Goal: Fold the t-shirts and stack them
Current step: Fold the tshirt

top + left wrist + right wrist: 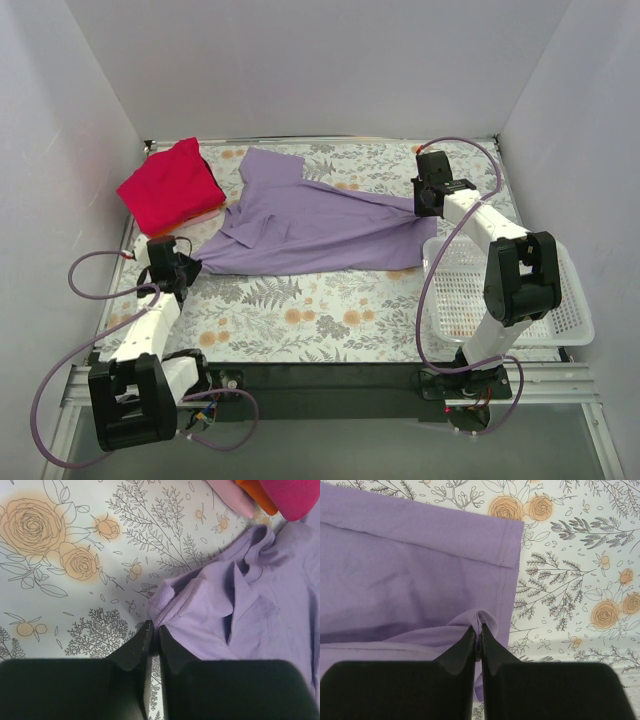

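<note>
Fabric of lavender t-shirt (pixel 310 225) spread loosely over middle of flower-printed table (pixel 300 320), wrinkled, with long creases running from left side to right side. Left gripper (pixel 188 268) low at near-left corner of that shirt. From left wrist camera, dark fingers (pixel 132 652) drawn nearly together, bunched purple hem right at their tips, apparently nipped between them. Right gripper (pixel 430 200) at opposite, right-hand edge of same shirt. From right wrist camera, fingertips (pixel 460 652) pressed tight on small raised fold of purple cloth, just inside stitched hem, printed table showing beyond that hem. Red t-shirt (pixel 170 185) folded into compact bundle at far left corner of table, close beside lavender one's far-left part, whether touching or not, cannot tell from above. Red edge also visible in top right corner of left wrist view, above crumpled purple folds. White mesh basket (pixel 565 320) at near right of table, partly under right arm, jutting past table's side, its far-left corner just beside lavender shirt's near-right corner, well apart from red bundle.
</note>
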